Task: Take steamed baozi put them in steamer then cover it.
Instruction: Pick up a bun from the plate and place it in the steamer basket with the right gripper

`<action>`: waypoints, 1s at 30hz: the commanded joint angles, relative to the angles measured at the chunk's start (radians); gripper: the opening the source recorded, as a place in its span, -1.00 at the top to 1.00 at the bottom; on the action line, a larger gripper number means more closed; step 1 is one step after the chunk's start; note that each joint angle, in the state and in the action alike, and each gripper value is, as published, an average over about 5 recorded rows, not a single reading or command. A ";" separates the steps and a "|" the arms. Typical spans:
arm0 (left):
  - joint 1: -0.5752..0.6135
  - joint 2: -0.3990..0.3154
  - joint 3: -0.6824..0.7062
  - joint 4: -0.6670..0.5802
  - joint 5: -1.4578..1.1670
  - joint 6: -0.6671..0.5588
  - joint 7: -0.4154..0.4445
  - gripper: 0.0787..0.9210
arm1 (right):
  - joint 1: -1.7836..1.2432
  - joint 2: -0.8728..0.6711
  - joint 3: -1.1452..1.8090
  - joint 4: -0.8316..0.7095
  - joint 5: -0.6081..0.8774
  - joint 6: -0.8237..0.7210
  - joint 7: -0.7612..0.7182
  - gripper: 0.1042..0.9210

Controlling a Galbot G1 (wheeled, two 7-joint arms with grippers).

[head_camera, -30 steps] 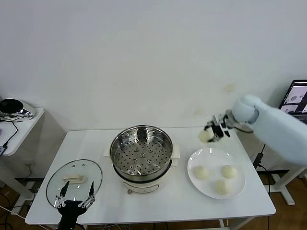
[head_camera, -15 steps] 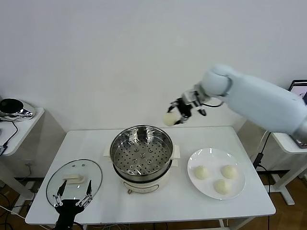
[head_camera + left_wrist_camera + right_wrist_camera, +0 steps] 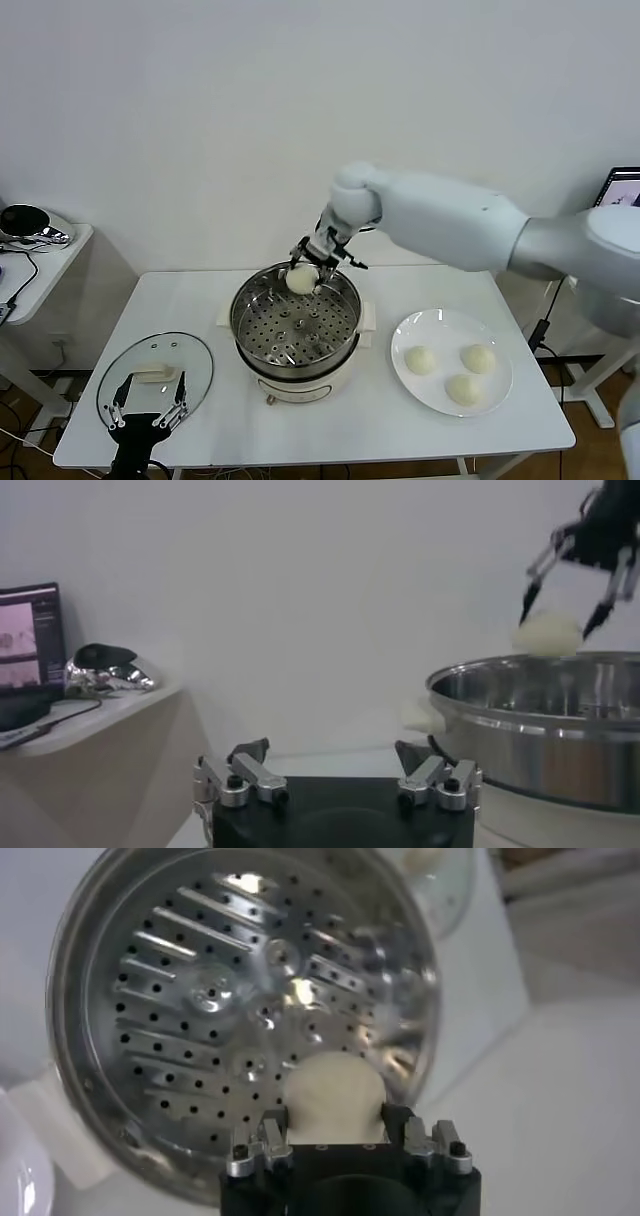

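Steamer (image 3: 295, 325): shiny silver steel basket, floor patterned with rows of small dark round holes, on a cream-white base. Baozi (image 3: 300, 281) above it: plain cream-white; the three on the plate (image 3: 497, 395) match. Plate: plain white. Cover (image 3: 155, 380): clear glass, silver metal rim, cream handle. Table (image 3: 350, 425): white. Right gripper (image 3: 318, 268): black with silver fittings.
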 commanded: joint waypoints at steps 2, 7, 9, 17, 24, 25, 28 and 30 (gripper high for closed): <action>0.000 0.001 -0.001 -0.001 -0.002 0.000 0.000 -0.77 | -0.047 0.100 -0.028 -0.113 -0.179 0.152 0.044 -0.22; 0.001 -0.001 -0.002 -0.003 -0.002 0.000 0.000 -0.77 | -0.061 0.130 -0.004 -0.179 -0.259 0.199 0.067 -0.22; 0.001 -0.003 -0.002 -0.003 -0.002 -0.001 0.000 -0.77 | -0.067 0.137 0.002 -0.195 -0.270 0.208 0.073 -0.22; -0.002 -0.004 0.000 0.000 -0.001 -0.001 -0.001 -0.77 | -0.081 0.142 0.012 -0.222 -0.279 0.223 0.080 -0.34; -0.002 -0.006 0.001 0.000 -0.001 -0.001 -0.001 -0.77 | -0.044 0.100 0.007 -0.172 -0.191 0.196 0.062 -0.73; -0.001 -0.007 0.002 -0.001 -0.001 -0.001 -0.001 -0.77 | -0.029 0.086 0.006 -0.155 -0.155 0.176 0.054 -0.74; 0.000 -0.007 0.003 -0.005 0.000 0.000 -0.001 -0.77 | 0.036 0.023 -0.003 -0.055 0.017 0.049 0.010 -0.76; 0.000 -0.007 0.004 -0.009 0.001 0.000 -0.001 -0.77 | 0.092 -0.044 -0.016 0.057 0.154 -0.114 -0.029 -0.76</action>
